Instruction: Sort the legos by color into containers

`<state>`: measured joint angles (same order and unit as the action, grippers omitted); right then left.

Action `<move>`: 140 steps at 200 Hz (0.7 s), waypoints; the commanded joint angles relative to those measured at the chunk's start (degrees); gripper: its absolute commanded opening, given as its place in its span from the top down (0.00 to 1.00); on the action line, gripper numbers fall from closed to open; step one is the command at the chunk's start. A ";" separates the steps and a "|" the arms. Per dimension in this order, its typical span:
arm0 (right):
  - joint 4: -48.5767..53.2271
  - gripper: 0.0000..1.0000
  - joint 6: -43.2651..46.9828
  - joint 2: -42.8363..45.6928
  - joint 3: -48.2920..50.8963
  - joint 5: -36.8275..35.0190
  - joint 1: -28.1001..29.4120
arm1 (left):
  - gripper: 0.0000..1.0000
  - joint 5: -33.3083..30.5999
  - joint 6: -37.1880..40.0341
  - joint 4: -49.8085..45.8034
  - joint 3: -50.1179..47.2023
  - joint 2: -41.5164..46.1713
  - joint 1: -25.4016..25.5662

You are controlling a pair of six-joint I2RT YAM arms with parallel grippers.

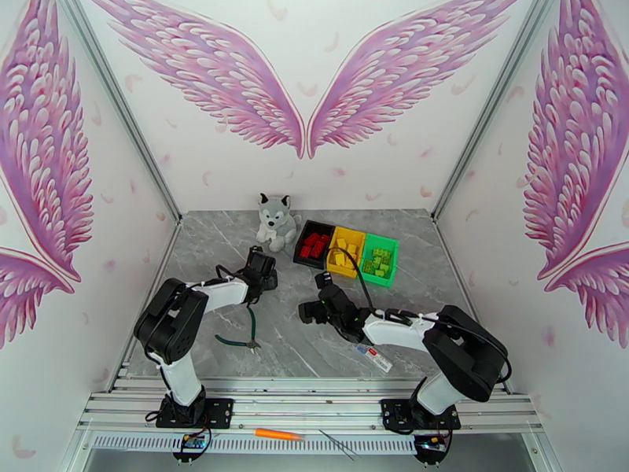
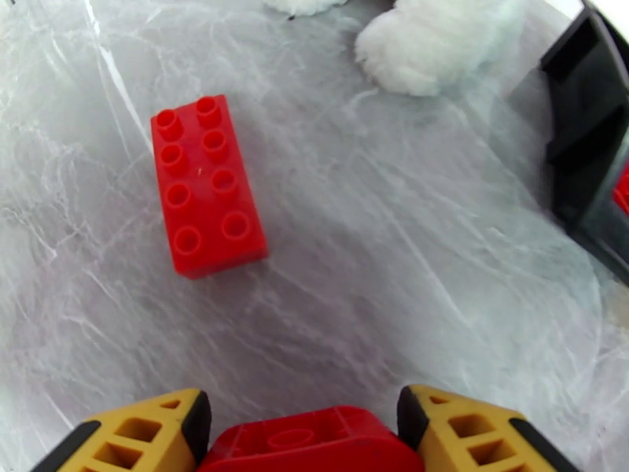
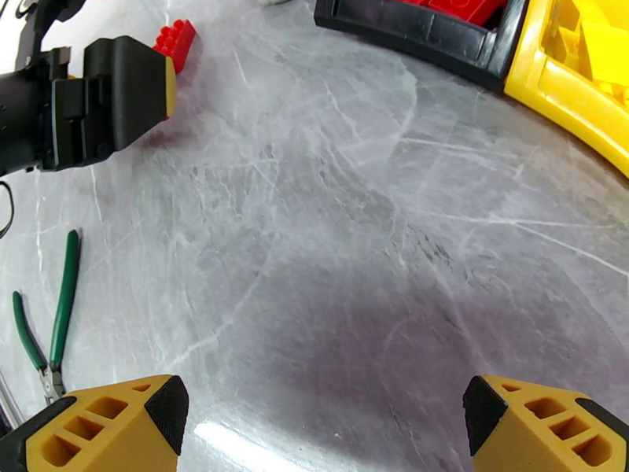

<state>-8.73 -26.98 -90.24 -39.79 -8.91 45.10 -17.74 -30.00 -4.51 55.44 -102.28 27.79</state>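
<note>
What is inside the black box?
Red legos lie piled in the black bin. The pile covers only part of the bin's floor, so any bricks underneath cannot be seen.

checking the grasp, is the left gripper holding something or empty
Holding. In the left wrist view the left gripper is shut on a red brick, wedged between its two yellow fingers.

Tabletop (image 3: 354, 253): grey marble-look, smooth, slight sheen (glare patch low in the right wrist view). Loose red lego brick (image 2: 208, 186) and clamped red lego brick (image 2: 307, 442): glossy hard plastic. Black bin (image 3: 424, 37), yellow bin (image 3: 566, 96): smooth moulded plastic. Plush husky (image 1: 277, 222): fluffy cloth. Pliers (image 3: 55, 308): green coated handles, metal head. Right gripper fingers (image 3: 102, 426): matt yellow plastic.
</note>
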 commanded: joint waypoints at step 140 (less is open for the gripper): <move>4.46 0.01 -1.65 15.69 8.05 -6.03 -6.78 | 0.41 13.84 6.71 -1.77 35.76 -15.81 5.51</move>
<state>-6.87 -27.66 -77.73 -33.08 -12.62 38.76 -6.83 -23.99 -4.89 84.42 -113.10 33.01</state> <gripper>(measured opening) 0.988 0.644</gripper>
